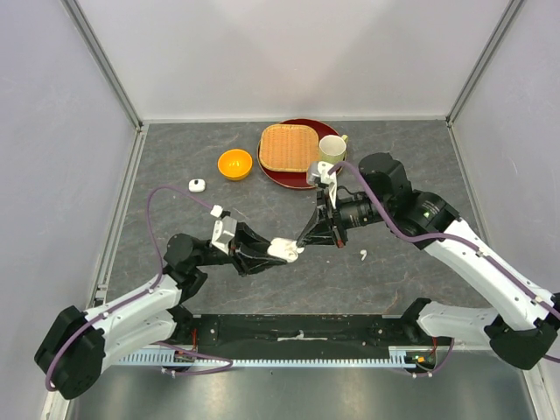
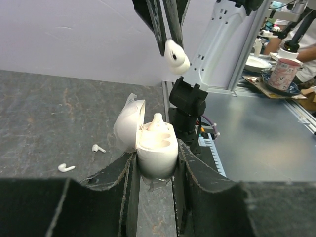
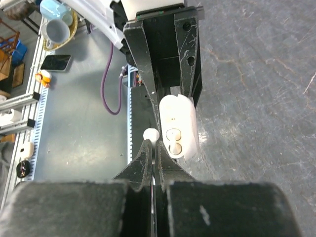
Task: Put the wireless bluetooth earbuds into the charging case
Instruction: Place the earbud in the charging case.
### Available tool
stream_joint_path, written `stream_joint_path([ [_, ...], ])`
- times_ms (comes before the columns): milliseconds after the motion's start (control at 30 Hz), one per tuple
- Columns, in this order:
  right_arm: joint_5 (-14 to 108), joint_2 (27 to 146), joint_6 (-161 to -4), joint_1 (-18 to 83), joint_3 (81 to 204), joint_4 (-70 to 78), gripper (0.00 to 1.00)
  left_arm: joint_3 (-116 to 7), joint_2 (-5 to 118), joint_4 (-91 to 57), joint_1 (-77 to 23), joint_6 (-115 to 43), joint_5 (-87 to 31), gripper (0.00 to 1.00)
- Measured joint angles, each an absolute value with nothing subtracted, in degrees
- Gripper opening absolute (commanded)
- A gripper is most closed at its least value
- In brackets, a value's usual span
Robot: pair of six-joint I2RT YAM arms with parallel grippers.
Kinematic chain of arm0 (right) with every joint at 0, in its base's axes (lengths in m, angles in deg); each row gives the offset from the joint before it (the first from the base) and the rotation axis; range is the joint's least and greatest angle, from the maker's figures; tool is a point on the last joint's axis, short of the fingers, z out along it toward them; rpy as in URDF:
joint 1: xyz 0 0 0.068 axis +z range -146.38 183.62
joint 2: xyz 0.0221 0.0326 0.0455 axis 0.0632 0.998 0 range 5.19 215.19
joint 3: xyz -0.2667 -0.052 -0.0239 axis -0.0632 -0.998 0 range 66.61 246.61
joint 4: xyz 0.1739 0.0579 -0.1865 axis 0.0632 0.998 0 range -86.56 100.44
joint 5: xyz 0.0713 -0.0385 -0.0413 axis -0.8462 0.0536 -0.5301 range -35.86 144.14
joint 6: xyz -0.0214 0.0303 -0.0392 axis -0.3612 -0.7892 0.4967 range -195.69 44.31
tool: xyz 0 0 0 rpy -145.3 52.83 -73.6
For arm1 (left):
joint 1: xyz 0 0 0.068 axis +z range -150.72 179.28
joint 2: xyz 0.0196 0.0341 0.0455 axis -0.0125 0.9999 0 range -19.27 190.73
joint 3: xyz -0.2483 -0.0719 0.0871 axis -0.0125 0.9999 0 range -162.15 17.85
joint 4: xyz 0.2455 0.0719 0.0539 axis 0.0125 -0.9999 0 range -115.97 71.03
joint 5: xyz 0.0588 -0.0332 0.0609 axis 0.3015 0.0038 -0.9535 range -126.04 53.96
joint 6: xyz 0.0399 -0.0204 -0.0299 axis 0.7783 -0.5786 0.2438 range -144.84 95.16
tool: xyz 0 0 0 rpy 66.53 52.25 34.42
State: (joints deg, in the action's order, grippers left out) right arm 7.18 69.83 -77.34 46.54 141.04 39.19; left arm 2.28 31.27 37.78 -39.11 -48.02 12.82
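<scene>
My left gripper (image 2: 157, 165) is shut on the white charging case (image 2: 157, 148), holding it upright above the table with its lid (image 2: 129, 129) swung open. One earbud (image 2: 157, 121) pokes up from a socket in the case. My right gripper (image 3: 154, 148) is shut on another white earbud (image 3: 150, 134), which hangs just above and beside the case (image 3: 178, 126); the same earbud (image 2: 176, 57) shows above the case in the left wrist view. Two more earbuds (image 2: 98, 148) (image 2: 65, 168) lie on the table. In the top view both grippers meet near the case (image 1: 284, 249).
A loose earbud (image 1: 362, 255) lies right of the grippers. A second small white case (image 1: 197, 185) sits at the left, with an orange bowl (image 1: 234, 164), a red plate (image 1: 293, 179) bearing a wicker mat (image 1: 287, 146), and a mug (image 1: 331, 149) behind.
</scene>
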Motion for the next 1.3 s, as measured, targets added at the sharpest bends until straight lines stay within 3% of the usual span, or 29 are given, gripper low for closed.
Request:
stream_joint_path([
  [367, 7.9, 71.93, -74.72, 50.19, 142.97, 41.9, 0.0, 0.16, 36.17, 40.27, -39.15, -50.99, 19.82, 0.02],
  [1300, 14.16, 78.35, -70.81, 57.14, 144.98, 42.9, 0.0, -0.17, 36.47, 40.2, -39.98, -51.23, 21.76, 0.02],
])
